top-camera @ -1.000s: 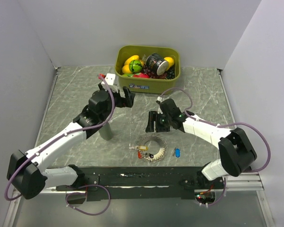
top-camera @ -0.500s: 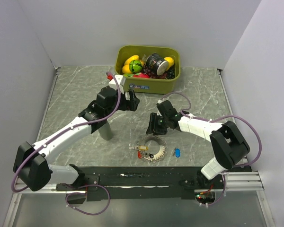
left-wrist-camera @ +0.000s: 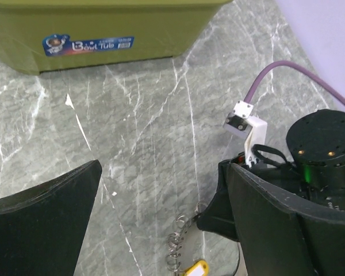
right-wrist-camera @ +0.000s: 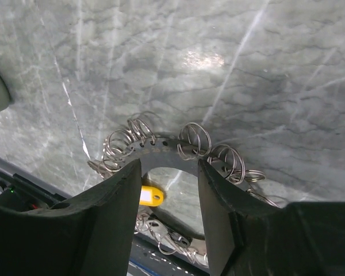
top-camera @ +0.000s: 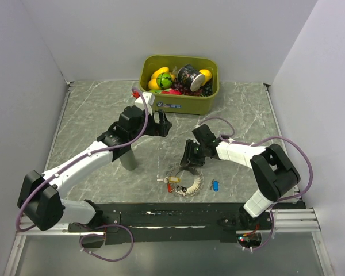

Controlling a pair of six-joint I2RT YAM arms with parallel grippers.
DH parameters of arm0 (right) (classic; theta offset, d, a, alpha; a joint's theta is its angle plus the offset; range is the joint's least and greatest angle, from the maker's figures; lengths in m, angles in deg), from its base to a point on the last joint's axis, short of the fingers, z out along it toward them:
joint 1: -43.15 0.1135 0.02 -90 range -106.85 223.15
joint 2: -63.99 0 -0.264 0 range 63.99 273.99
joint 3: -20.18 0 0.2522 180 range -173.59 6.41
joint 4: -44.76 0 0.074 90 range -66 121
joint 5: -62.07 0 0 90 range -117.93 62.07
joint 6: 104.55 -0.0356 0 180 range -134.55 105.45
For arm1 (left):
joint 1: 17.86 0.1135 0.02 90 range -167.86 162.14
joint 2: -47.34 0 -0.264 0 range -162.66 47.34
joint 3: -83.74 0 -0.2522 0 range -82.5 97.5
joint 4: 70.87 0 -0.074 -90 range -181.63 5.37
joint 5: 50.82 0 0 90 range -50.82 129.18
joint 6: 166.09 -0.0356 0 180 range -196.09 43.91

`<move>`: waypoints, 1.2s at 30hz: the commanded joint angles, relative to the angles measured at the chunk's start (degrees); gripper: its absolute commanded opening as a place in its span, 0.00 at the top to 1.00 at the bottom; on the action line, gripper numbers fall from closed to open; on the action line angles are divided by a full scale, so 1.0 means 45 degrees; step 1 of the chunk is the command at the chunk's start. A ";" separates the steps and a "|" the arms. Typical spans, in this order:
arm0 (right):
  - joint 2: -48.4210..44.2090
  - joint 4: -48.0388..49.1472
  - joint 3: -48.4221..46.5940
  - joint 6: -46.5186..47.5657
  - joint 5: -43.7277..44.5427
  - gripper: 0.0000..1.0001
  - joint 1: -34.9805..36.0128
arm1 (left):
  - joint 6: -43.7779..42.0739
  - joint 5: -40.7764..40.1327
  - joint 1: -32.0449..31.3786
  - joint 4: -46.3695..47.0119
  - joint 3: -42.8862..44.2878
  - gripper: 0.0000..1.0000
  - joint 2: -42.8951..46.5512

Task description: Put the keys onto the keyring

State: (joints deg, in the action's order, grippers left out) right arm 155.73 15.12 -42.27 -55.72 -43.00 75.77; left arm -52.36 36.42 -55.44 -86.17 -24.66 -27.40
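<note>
The keyring (top-camera: 184, 179) is a grey ring hung with many small wire loops, lying near the table's front edge. A yellow-tagged key (top-camera: 173, 180) lies on it and a blue-tagged key (top-camera: 215, 185) lies just to its right. The red-tagged key lies beside the yellow-tagged one. My right gripper (top-camera: 190, 160) is open, low over the ring's far arc. In the right wrist view its fingers (right-wrist-camera: 118, 198) straddle the keyring (right-wrist-camera: 168, 150) with the yellow tag (right-wrist-camera: 150, 195) beyond. My left gripper (top-camera: 161, 123) is open and empty, above the table, away from the ring.
An olive-green bin (top-camera: 210, 96) of toys stands at the back centre, also in the left wrist view (left-wrist-camera: 103, 29). A grey cylinder (top-camera: 128, 158) stands under my left arm. The left wrist view shows the keyring's edge (left-wrist-camera: 181, 247) and the right arm's wrist (left-wrist-camera: 322, 146).
My right gripper has moved down and nearer, onto the far arc of the keyring. My left gripper has shifted right and a little down.
</note>
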 commanded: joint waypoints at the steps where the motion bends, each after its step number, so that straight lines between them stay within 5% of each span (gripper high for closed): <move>1: -0.0408 0.0189 0.0194 -0.0207 0.0010 0.49 -0.0179 | 0.0216 0.0379 0.0051 0.0245 0.0212 0.04 -0.0246; 8: -0.0154 0.0970 0.0350 -0.0285 -0.0265 0.51 -0.0218 | 0.0235 0.0419 0.0051 0.0245 0.0134 0.04 -0.0266; 23: 0.1058 0.1087 0.0077 -0.0188 0.0673 0.72 -0.0413 | 0.0255 0.0829 0.0051 0.0245 0.0134 0.04 -0.0403; 25: 0.1116 0.1087 0.0038 -0.0052 0.0692 0.89 -0.0413 | 0.0236 0.0907 0.0051 0.0225 0.0173 0.04 -0.0442; 28: 0.0961 0.0932 -0.0059 0.0279 0.0731 1.00 -0.0413 | 0.0158 0.0888 0.0051 0.0166 0.0193 0.04 -0.0384; 36: 0.0180 -0.0200 -0.1073 0.2310 0.1239 1.00 -0.0394 | -0.0408 0.0653 0.0051 0.0108 0.0154 0.04 0.0026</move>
State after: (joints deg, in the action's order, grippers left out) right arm 159.27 18.44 -43.23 -51.85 -41.28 74.15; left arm -52.75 39.35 -55.40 -86.28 -24.66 -29.39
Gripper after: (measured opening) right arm 0.010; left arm 0.965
